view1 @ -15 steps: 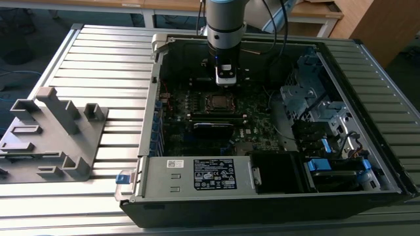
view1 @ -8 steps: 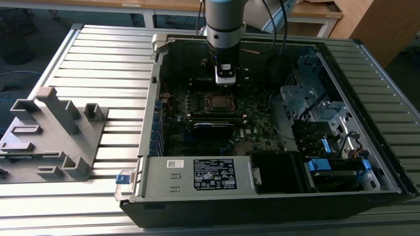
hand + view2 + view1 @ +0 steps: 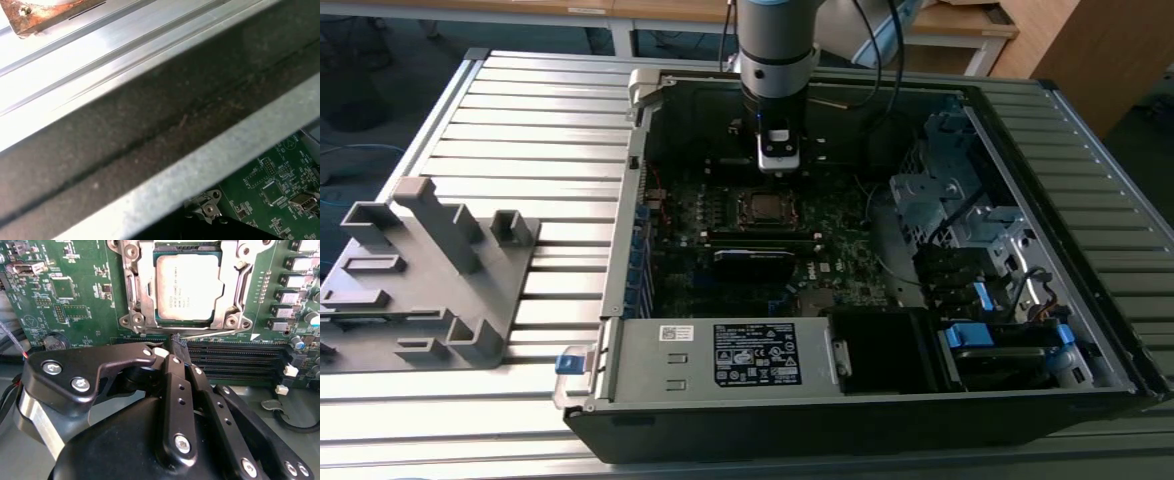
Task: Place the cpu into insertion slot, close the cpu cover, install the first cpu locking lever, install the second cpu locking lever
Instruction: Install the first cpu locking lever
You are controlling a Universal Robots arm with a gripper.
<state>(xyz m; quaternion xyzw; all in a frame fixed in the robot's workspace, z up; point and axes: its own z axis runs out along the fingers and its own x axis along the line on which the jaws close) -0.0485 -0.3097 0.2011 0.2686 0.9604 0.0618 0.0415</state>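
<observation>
the cpu (image 3: 187, 285) lies in its socket under the lowered cpu cover (image 3: 234, 290), and the gripper (image 3: 178, 343), fingers together, is at the locking lever (image 3: 220, 333), so i'd push steadily without slipping off the wire.

exterior view: high, whole case (image 3: 624, 240) | both wrist views: close, share motherboard (image 3: 65, 320) (image 3: 280, 195)
</observation>
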